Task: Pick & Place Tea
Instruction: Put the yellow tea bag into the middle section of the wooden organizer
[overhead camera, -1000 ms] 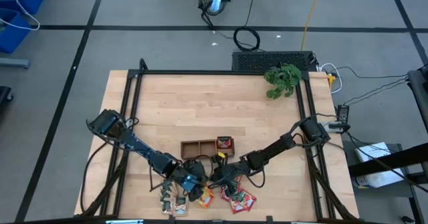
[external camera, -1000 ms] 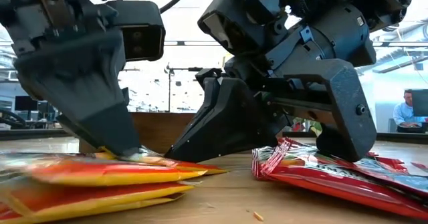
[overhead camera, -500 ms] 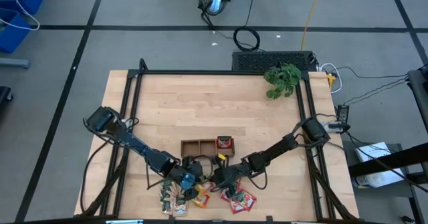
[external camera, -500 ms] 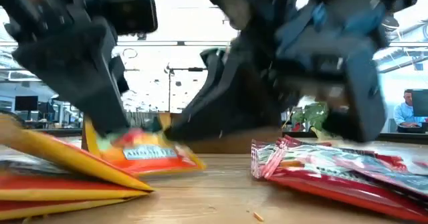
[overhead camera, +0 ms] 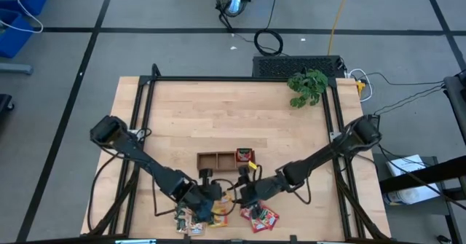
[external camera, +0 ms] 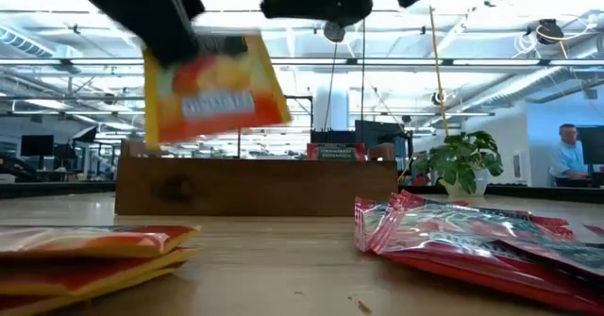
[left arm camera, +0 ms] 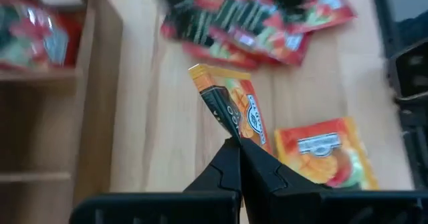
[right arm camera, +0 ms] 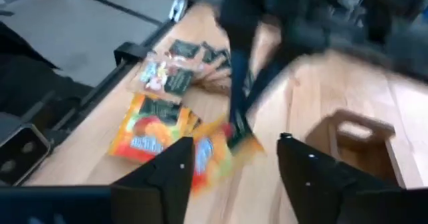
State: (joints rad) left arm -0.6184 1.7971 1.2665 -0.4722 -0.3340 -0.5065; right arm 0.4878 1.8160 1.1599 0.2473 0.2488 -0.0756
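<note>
orange tea sachet (external camera: 212, 88) hanging edge-down, slightly tilted, pinched in left hand (left arm camera: 235, 144); right hand (right arm camera: 231, 158) wide

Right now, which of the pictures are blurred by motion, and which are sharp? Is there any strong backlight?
High view: sharp and evenly lit. Low view: bright ceiling lights behind leave the arms as dark shapes; the lifted orange sachet is slightly soft, the red sachets on the table crisp. Left wrist view: the tray and far sachets are smeared, the left gripper clear. Right wrist view: blurred nearly throughout.
</note>
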